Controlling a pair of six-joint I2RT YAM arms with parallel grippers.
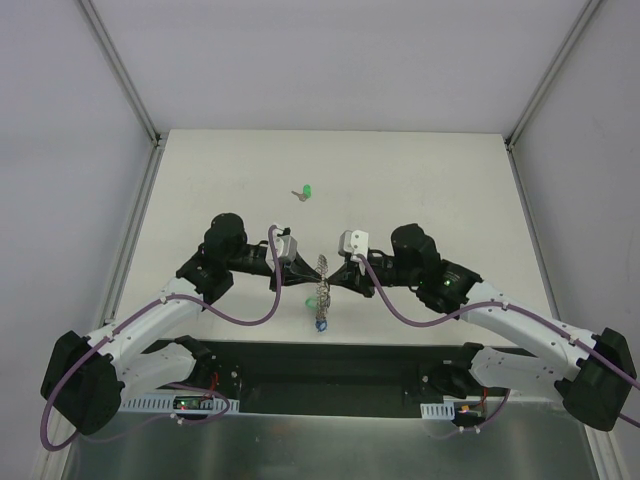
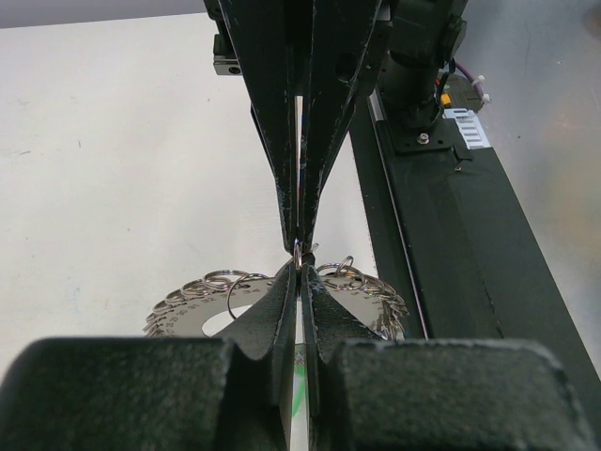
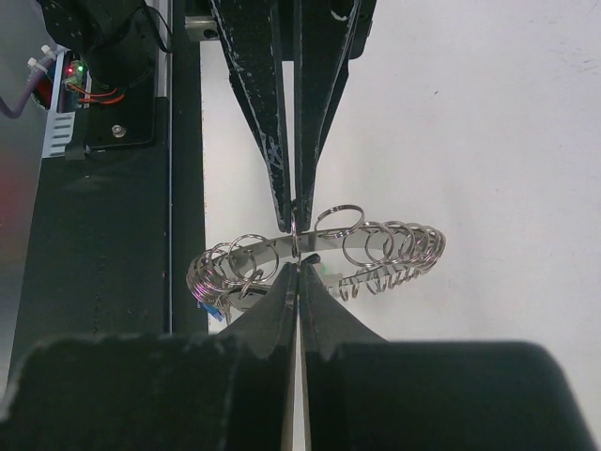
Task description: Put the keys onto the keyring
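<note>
The keyring (image 1: 323, 270), a flat grey metal disc rimmed with small wire loops, is held on edge above the table between both arms. My left gripper (image 2: 299, 270) is shut on one wire loop (image 2: 297, 252) at its rim. My right gripper (image 3: 299, 268) is shut on the same spot from the opposite side. A blue key (image 3: 214, 306) hangs among the loops, seen from above as the blue key (image 1: 322, 322) below the ring. One green key (image 1: 310, 300) sits just under the ring. Another green key (image 1: 305, 191) lies alone on the white table further back.
A black base strip (image 1: 330, 365) runs along the table's near edge with small circuit boards (image 1: 190, 403) by each arm's base. Metal frame posts (image 1: 120, 70) and grey walls close in the table's sides and back.
</note>
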